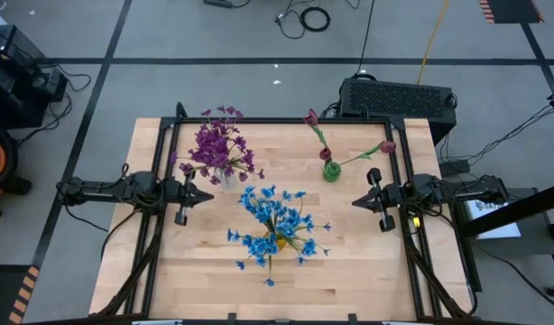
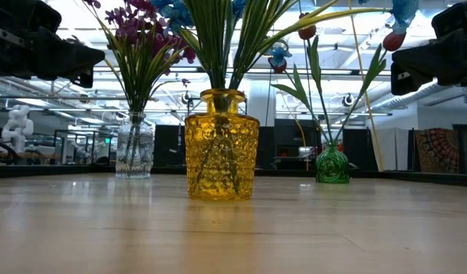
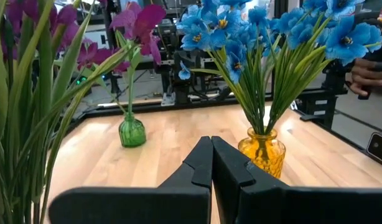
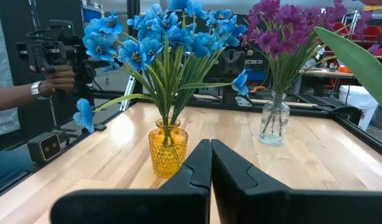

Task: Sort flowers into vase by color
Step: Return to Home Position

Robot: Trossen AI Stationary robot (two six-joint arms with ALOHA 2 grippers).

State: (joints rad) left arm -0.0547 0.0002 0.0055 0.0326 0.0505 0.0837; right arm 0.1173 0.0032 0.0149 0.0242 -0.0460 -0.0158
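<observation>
Purple flowers (image 1: pixel 218 144) stand with their stems in a clear glass vase (image 2: pixel 135 148) at the far left. Blue flowers (image 1: pixel 277 226) fill a yellow glass vase (image 2: pixel 221 144) at the table's middle. Two dark red tulip-like flowers (image 1: pixel 311 118) lean out of a small green vase (image 1: pixel 331 171) at the far right. My left gripper (image 1: pixel 207 197) hangs shut above the table's left side, pointing level toward the middle. My right gripper (image 1: pixel 356 202) hangs shut over the right side, facing it. Neither touches anything.
A black metal frame (image 1: pixel 277 120) runs along the table's edges. A black box (image 1: pixel 396 97) sits behind the far right corner. In the wrist views a person's hand (image 4: pixel 57 79) holds a device beyond the table's near edge.
</observation>
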